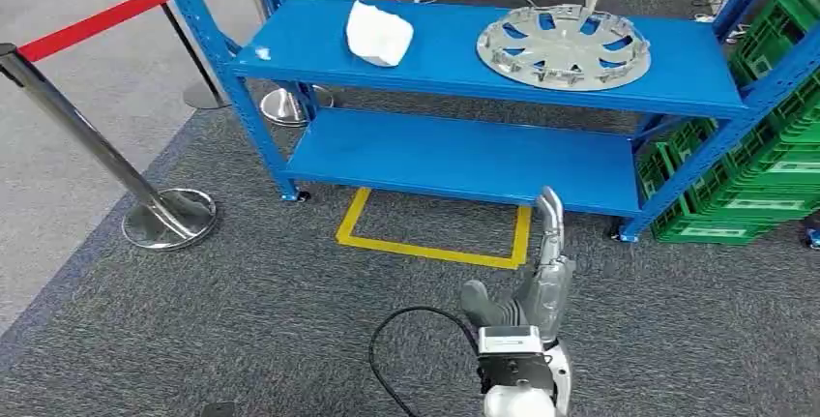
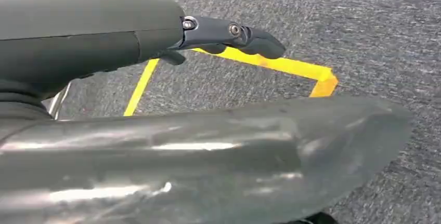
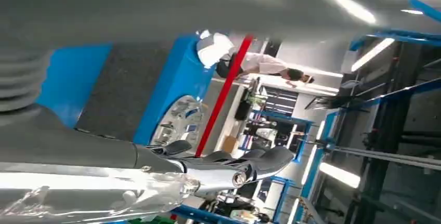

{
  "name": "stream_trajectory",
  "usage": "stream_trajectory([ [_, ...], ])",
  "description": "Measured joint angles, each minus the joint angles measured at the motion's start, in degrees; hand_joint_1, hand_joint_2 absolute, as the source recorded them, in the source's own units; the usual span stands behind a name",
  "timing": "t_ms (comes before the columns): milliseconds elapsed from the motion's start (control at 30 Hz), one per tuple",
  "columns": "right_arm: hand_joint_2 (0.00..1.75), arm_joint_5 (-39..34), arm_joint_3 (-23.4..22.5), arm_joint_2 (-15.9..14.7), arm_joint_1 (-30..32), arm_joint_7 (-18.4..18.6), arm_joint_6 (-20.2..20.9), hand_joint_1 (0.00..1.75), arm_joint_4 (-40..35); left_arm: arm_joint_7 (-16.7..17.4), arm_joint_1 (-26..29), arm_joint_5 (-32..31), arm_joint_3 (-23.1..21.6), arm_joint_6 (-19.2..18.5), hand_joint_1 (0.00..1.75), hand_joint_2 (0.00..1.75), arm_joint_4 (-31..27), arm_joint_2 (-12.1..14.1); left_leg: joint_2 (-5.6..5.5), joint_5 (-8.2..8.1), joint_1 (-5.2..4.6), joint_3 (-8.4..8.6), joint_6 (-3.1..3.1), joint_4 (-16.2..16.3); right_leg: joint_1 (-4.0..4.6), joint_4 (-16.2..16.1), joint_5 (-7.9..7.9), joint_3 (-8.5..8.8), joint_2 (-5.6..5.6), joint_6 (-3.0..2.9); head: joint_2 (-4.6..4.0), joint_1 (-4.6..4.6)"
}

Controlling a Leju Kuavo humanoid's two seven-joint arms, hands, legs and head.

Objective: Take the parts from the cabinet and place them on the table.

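Observation:
A silver wheel cover (image 1: 563,45) lies flat on the upper shelf of the blue cabinet (image 1: 454,161), toward its right end. A white wrapped part (image 1: 378,33) sits on the same shelf, further left. My right hand (image 1: 538,282) is raised in front of the cabinet, well below and short of the shelves, fingers stretched forward and holding nothing. The right wrist view looks past its fingers (image 3: 249,161) at the wheel cover (image 3: 177,122) and the white part (image 3: 214,48). My left hand (image 2: 229,34) hangs over the carpet with straight fingers and nothing in it.
A yellow tape square (image 1: 430,233) marks the carpet in front of the cabinet. Green crates (image 1: 764,175) are stacked at the right. Chrome stanchions (image 1: 160,214) with a red belt (image 1: 106,15) stand at the left. A black cable (image 1: 406,359) loops off my right forearm.

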Motion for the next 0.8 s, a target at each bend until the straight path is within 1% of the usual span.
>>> stream_trajectory([
  [33,0.0,-0.09,0.15,0.0,-0.06,-0.11,0.15,0.0,0.0,0.0,0.0,-0.04,0.0,0.0,0.0,0.0,0.0,-0.04,0.14,-0.82,-0.03,-0.29,-0.32,0.8,-0.12,-0.13,0.08,0.09,-0.07,-0.22,0.0,-0.13],
  [67,0.0,-0.09,0.18,0.0,-0.15,-0.2,0.19,0.0,0.0,0.0,-0.02,-0.04,0.02,0.0,0.0,0.0,0.0,-0.09,0.17,-2.68,-0.02,-1.53,-0.57,3.55,-0.2,-0.15,0.08,0.09,-0.16,-0.47,0.0,-0.57],
  [100,0.0,-0.13,0.2,0.0,-0.14,-0.2,0.22,0.0,0.0,0.0,-0.03,-0.04,0.05,0.0,0.0,0.0,0.0,-0.07,0.2,-5.01,0.13,-3.68,-0.82,8.08,-0.23,-0.15,0.06,0.06,-0.24,-0.52,0.0,-0.59],
  [133,0.0,-0.18,0.2,-0.02,-0.15,-0.22,0.24,0.0,0.0,0.0,-0.01,-0.04,0.07,0.0,0.0,0.0,0.0,-0.04,0.22,-6.89,0.22,-5.82,-1.0,12.46,-0.23,-0.14,0.03,0.04,-0.32,-0.55,0.0,-0.57],
  [167,0.0,-0.22,0.2,-0.02,-0.15,-0.24,0.26,0.0,0.0,-0.02,0.04,-0.04,0.07,-0.02,0.0,0.0,0.0,-0.04,0.23,-8.24,0.29,-7.95,-1.14,16.7,-0.23,-0.14,0.03,0.02,-0.35,-0.55,0.0,-0.59],
  [200,0.0,-0.31,0.22,-0.02,-0.15,-0.33,0.28,0.0,0.0,-0.11,0.1,-0.02,0.09,-0.15,0.0,0.0,0.0,-0.02,0.25,-7.76,0.38,-8.69,-1.25,17.75,-0.28,-0.14,0.02,0.04,-0.35,-0.54,0.0,-0.57],
  [233,0.0,-0.59,0.26,-0.02,-0.15,-0.48,0.35,0.0,0.0,-0.64,0.13,0.13,0.11,-0.44,0.0,0.0,0.0,0.0,0.26,-6.06,0.44,-8.06,-1.32,16.2,-0.36,-0.13,-0.01,0.08,-0.34,-0.48,0.0,-0.59],
  [267,0.0,-1.07,0.35,-0.02,-0.15,-0.66,0.46,0.0,0.0,-1.4,0.12,0.35,0.13,-0.88,0.0,0.0,-0.02,0.0,0.29,-3.46,0.56,-6.26,-1.4,12.34,-0.5,-0.13,-0.07,0.18,-0.31,-0.36,0.0,-0.59],
  [300,0.0,-1.27,0.42,-0.02,-0.14,-0.99,0.39,0.0,-0.02,-3.02,0.1,1.16,0.18,-1.99,0.0,0.0,-0.07,0.04,0.34,-1.07,0.72,-3.97,-1.51,7.8,-0.68,-0.1,-0.15,0.3,-0.23,-0.16,0.0,-0.57],
  [333,0.0,-1.2,0.44,-0.02,-0.07,-1.53,-0.13,0.0,-0.2,-6.31,0.11,2.56,0.46,-4.01,0.0,0.0,-0.13,-0.02,0.65,1.04,1.02,-1.18,-1.84,2.52,-0.64,-0.1,-0.27,0.45,-0.18,0.37,0.0,-0.65],
  [367,0.0,-1.12,0.44,-0.04,0.01,-1.86,-0.5,0.0,-0.46,-9.54,-0.02,3.72,0.86,-5.93,0.0,0.0,-0.15,-0.2,0.65,0.31,0.87,-0.14,-1.94,0.37,-0.22,0.36,-0.52,0.18,-0.15,0.88,0.0,-1.05],
  [400,0.0,-1.07,0.44,-0.13,0.17,-2.01,-0.74,0.0,-0.63,-12.56,-0.18,4.82,1.51,-7.99,0.0,0.0,-0.2,-0.24,0.36,0.23,0.84,-0.42,-0.58,0.4,-0.22,0.18,-0.36,0.04,-0.07,1.2,0.0,-1.07],
  [433,0.0,-1.12,0.44,-0.24,0.36,-2.01,-0.74,0.0,-0.83,-15.5,-0.13,5.57,1.88,-9.63,0.0,0.0,-0.2,-0.31,0.35,0.19,0.75,-0.56,-0.32,0.34,-0.21,-0.1,-0.24,0.12,-0.08,1.42,0.0,-0.74],
  [467,0.0,-1.42,0.44,-0.37,0.57,-1.92,-0.66,0.0,-0.94,-18.04,-0.03,6.36,2.18,-11.35,0.0,0.0,-0.2,-0.31,0.35,0.12,0.61,-0.56,0.14,0.37,-0.33,-0.39,-0.12,0.35,-0.12,1.67,0.0,-0.7],
  [500,0.0,-1.9,0.44,-0.5,0.8,-1.79,-0.38,0.0,-1.05,-20.29,0.06,6.97,2.69,-13.17,0.0,0.0,-0.2,-0.26,0.35,0.27,0.69,-0.49,0.64,0.29,-0.47,-0.49,-0.19,0.49,-0.11,2.01,0.0,-0.76],
  [533,0.0,-2.21,0.44,-0.66,1.14,-1.75,-0.09,0.0,-1.36,-21.84,0.07,7.32,3.17,-14.61,0.0,0.0,-0.2,-0.26,0.39,0.31,0.79,-0.37,1.09,0.18,-0.56,0.2,-0.86,0.11,-0.15,2.31,0.0,-0.65],
  [567,0.0,-2.21,0.44,-0.81,1.25,-1.84,0.06,0.0,-1.53,-23.03,0.05,7.43,3.45,-15.56,0.0,0.0,-0.2,-0.26,0.41,0.27,0.73,-0.33,1.53,0.18,-0.52,2.7,-2.66,-0.98,-0.2,2.34,0.0,-0.35],
  [633,0.0,-2.14,0.44,-0.92,1.53,-1.95,0.13,0.0,-1.55,-23.67,0.06,7.69,3.96,-16.31,0.0,0.0,-0.2,-0.24,0.42,0.21,0.45,-0.35,1.89,0.18,-0.4,12.21,-7.09,-5.44,-0.19,2.3,0.0,-0.13],
  [667,0.0,-2.12,0.44,-1.01,1.7,-1.97,0.13,0.0,-1.55,-23.76,0.11,7.72,4.35,-16.46,0.0,0.0,-0.2,-0.22,0.42,0.17,0.29,-0.33,1.96,0.18,-0.38,16.31,-8.45,-7.45,-0.19,2.26,0.0,-0.11],
  [700,0.0,-2.1,0.44,-1.14,1.94,-1.99,0.13,0.0,-1.55,-23.93,0.17,7.78,4.48,-16.63,0.0,0.0,-0.2,-0.22,0.41,0.13,0.16,-0.29,2.03,0.18,-0.31,18.29,-8.53,-8.61,-0.19,2.1,0.0,-0.13],
  [733,0.0,-1.9,0.44,-1.2,2.06,-2.06,0.13,0.0,-1.55,-24.35,0.21,7.85,4.57,-17.01,0.0,0.0,-0.2,-0.22,0.33,0.09,0.08,-0.19,2.07,0.19,-0.17,17.06,-7.09,-8.23,-0.18,1.91,0.0,-0.11],
  [767,0.0,-1.68,0.44,-1.2,2.06,-2.17,0.11,0.0,-1.55,-24.77,0.2,7.85,4.64,-17.31,0.0,0.0,-0.2,-0.22,0.24,0.05,0.05,-0.02,2.11,0.19,-0.08,13.65,-4.81,-6.66,-0.18,1.67,0.0,-0.11],
  [800,0.0,-1.2,0.44,-1.2,2.06,-2.36,-0.09,0.0,-1.55,-25.13,0.19,7.8,4.7,-17.62,0.0,0.0,-0.2,-0.22,0.17,-0.04,0.04,0.2,2.05,0.19,-0.02,8.31,-1.99,-4.1,-0.17,1.36,0.0,-0.13],
])
